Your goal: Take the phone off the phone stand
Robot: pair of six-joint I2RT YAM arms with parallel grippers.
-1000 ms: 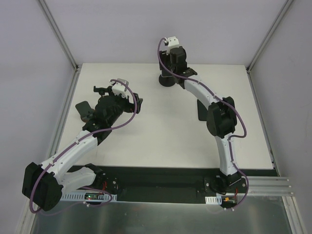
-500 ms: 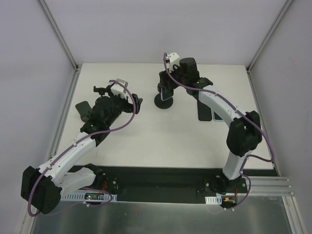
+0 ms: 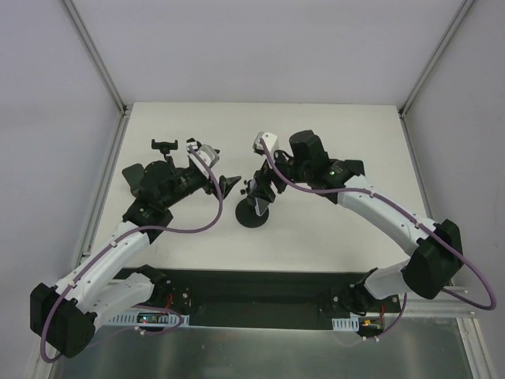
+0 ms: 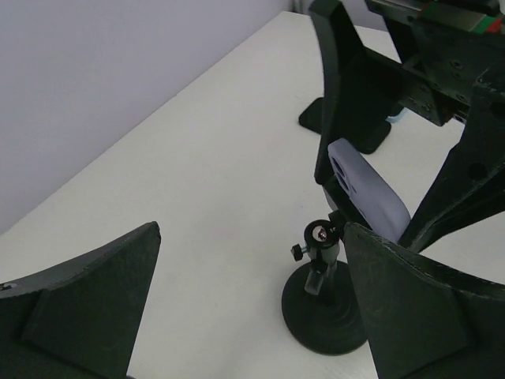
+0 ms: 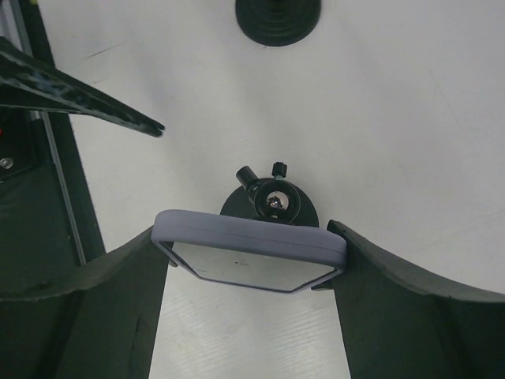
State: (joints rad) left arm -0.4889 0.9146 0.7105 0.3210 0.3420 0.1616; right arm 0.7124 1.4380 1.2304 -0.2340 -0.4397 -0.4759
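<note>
The phone (image 5: 248,253), in a lavender case, sits clamped on a black phone stand (image 3: 254,216) with a round base and ball head, near the middle of the table. My right gripper (image 5: 248,264) is shut on the phone's two long sides from above. The left wrist view shows the phone's back (image 4: 367,189) tilted over the stand's ball head (image 4: 319,234). My left gripper (image 3: 223,170) hangs just left of the stand, wide open and holding nothing. Its fingers (image 4: 87,300) frame the stand's base.
Two more black stands are at the back left: one with a clamp (image 3: 164,144) and one (image 3: 134,175) beside the left arm. Another round black base (image 5: 278,17) lies beyond the phone in the right wrist view. Enclosure walls ring the table.
My right gripper has swung from the back of the table to the near middle, bringing the phone and its stand along. My left gripper has turned toward the stand and opened wider.
</note>
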